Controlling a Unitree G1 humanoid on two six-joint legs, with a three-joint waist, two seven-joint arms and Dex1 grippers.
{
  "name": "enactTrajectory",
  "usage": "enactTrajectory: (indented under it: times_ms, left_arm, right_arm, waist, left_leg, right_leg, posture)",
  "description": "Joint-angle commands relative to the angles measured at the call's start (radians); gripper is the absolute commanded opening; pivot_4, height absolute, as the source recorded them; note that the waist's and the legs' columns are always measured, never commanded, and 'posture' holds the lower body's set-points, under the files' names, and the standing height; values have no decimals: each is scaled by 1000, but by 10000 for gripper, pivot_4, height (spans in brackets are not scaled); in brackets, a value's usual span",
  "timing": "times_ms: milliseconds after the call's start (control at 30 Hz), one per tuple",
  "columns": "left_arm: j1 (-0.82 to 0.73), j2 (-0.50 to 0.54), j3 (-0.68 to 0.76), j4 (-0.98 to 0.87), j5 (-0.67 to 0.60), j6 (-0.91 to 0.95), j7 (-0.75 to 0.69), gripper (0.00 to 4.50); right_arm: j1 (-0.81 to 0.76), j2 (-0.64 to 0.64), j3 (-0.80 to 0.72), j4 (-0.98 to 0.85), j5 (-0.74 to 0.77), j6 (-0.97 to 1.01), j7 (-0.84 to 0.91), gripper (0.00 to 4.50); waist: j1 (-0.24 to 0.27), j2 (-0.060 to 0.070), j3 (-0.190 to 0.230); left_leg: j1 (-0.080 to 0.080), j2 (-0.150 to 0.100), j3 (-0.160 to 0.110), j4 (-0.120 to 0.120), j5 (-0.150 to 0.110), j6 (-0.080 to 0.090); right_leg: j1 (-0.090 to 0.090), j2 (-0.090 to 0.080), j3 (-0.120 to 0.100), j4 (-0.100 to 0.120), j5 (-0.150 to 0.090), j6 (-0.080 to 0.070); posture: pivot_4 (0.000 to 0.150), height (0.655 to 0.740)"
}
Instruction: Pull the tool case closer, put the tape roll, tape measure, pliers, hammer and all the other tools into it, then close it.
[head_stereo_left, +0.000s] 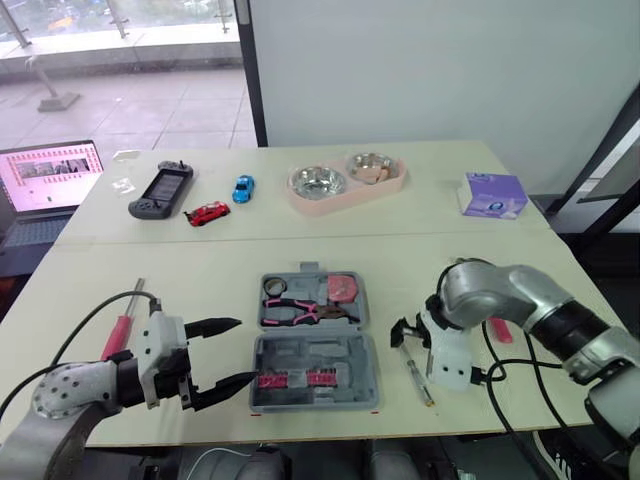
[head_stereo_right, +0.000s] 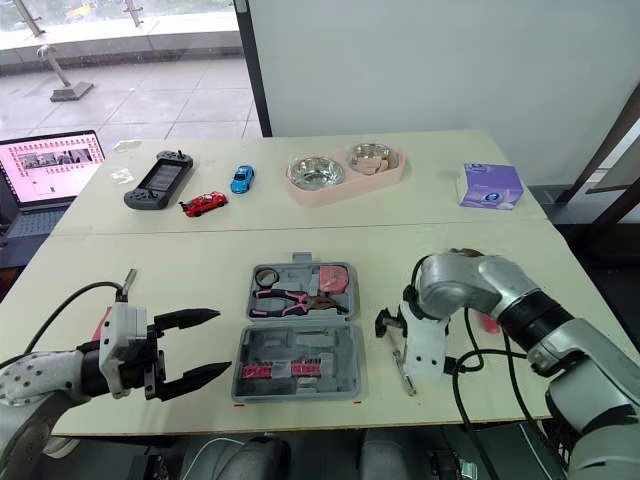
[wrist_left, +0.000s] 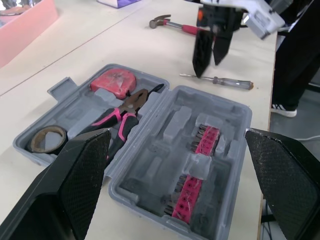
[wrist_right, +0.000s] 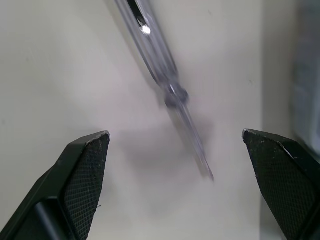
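Right wrist view: my right gripper (wrist_right: 175, 133) hangs spread wide over the screwdriver (wrist_right: 159, 62), which lies just beside the open tool case (head_stereo_left: 345, 352). Next I must lower, straddle it and clench. My left gripper (head_stereo_left: 245, 350) idles released.

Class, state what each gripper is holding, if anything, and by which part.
Nothing is held. The left gripper is open beside the tool case; the right gripper is open over the screwdriver, which lies on the table.
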Motion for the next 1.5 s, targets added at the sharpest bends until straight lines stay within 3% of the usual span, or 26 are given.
enactTrajectory:
  times_ms: [33,233,367,600,700,767,833,967,1067,1167,1233,1300,1367,1433,1500]
  left_arm:
    - [8,-3,28,-40,-12,-8,17,45000]
    - [19,-2,38,-53,-19,-2,40,45000]
    - [17,1,40,-56,-21,3,49,45000]
    - [14,7,46,-54,-22,8,54,45000]
    - [10,8,45,-53,-21,12,54,45000]
    - [8,9,44,-50,-18,12,54,45000]
    - [2,8,42,-46,-16,14,55,45000]
    - [-11,6,32,-46,-13,23,60,45000]
    - [-24,6,27,-42,-15,30,60,45000]
    - [-31,5,23,-36,-14,30,56,45000]
    - [-37,3,18,-34,-14,31,56,45000]
    - [-35,0,14,-31,-12,26,52,45000]
    - [-31,-3,13,-21,-8,17,46,45000]
    - [-24,-6,13,-9,-3,3,37,45000]
    - [-12,-9,15,-4,-1,-9,31,45000]
  right_arm:
    - [13,-1,4,-8,-44,-21,-22,44729]
    - [53,27,21,-12,-95,-1,-55,44729]
    - [61,46,26,10,-138,-10,-81,33805]
    - [77,65,21,7,-155,-8,-88,629]
    - [85,69,3,-7,-117,23,-72,629]
    - [103,61,-19,-41,-13,107,-5,629]
    - [128,61,-62,-105,104,253,76,629]
    - [161,67,-213,-271,407,831,274,629]
    - [147,36,-306,-349,493,1237,327,629]
    - [149,-35,-332,-417,552,1505,343,629]
    - [162,-111,-327,-464,619,1632,344,629]
    - [189,-157,-364,-537,719,1923,344,629]
    - [190,-122,-415,-578,790,2245,282,629]
    - [187,-39,-483,-560,840,2549,160,629]
    - [240,-9,-551,-506,931,2640,32,629]
  waist:
    - [-1,0,0]
    - [-2,-6,-4]
    - [-3,-16,-10]
    - [-17,-21,-12]
    - [-29,-21,-12]
    - [-30,-21,-12]
    - [-29,-19,-11]
    - [-27,-8,-3]
    - [-18,-1,1]
    - [0,-1,1]
    - [5,-1,1]
    - [7,1,1]
    - [5,1,1]
    - [-3,0,1]
    - [1,1,1]
  left_leg:
    - [0,0,0,0,0,0]
    - [3,0,0,0,0,0]
    - [4,1,0,0,0,0]
    - [19,6,0,-2,-1,1]
    - [19,9,-2,-2,-1,1]
    - [19,9,-2,-2,-1,1]
    - [19,10,-3,-2,-1,1]
    - [17,10,-3,-1,-1,1]
    - [16,8,-2,0,-1,1]
    - [15,8,-3,-1,-1,1]
    - [14,9,-3,-2,-2,2]
    - [7,8,-3,-1,-2,2]
    - [-2,8,-3,2,-2,2]
    - [-1,9,-1,2,-2,2]
    - [0,9,-1,2,-1,2]
  right_leg:
    - [0,0,0,0,0,0]
    - [2,0,0,1,0,-2]
    - [3,1,0,1,0,-2]
    - [18,7,0,-1,-3,-7]
    - [18,10,0,-1,-3,-8]
    - [18,11,0,0,-3,-9]
    - [18,11,0,0,-3,-9]
    - [17,11,0,0,-3,-10]
    - [16,10,1,-1,-2,-11]
    - [14,10,0,-1,-2,-11]
    - [13,10,0,-1,-2,-11]
    - [7,10,-1,-1,-2,-11]
    - [-2,10,0,0,1,-8]
    - [-2,10,0,0,2,-10]
    - [-2,10,0,0,1,-14]
  posture:
    - [1500,7360]
    - [1500,7360]
    - [1500,7360]
    - [1500,7360]
    - [1500,7360]
    - [1500,7360]
    - [1500,7360]
    - [1500,7360]
    - [1500,7360]
    - [1500,7360]
    - [1500,7360]
    - [1500,7360]
    - [1500,7360]
    - [1500,7360]
    - [1500,7360]
